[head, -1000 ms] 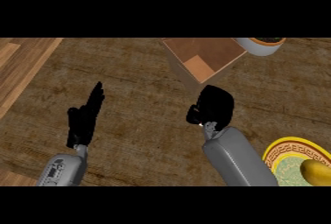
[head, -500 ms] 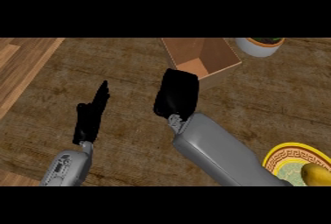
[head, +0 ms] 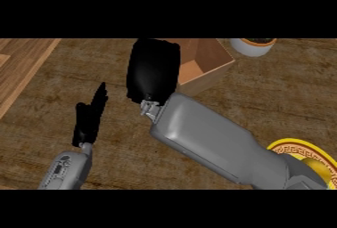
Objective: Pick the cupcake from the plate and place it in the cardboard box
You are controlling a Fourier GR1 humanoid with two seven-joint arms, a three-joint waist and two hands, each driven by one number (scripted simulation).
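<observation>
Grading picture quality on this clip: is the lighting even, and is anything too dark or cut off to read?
Head view: lighting is even, no glare on the counter; the right hand is a flat black shape without detail, covering the left part of the cardboard box; the plate is cut by the right edge and partly hidden by the forearm.

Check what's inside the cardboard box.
The visible part of the cardboard box shows only bare brown floor. The right hand covers its left side, so what lies there is hidden.
</observation>
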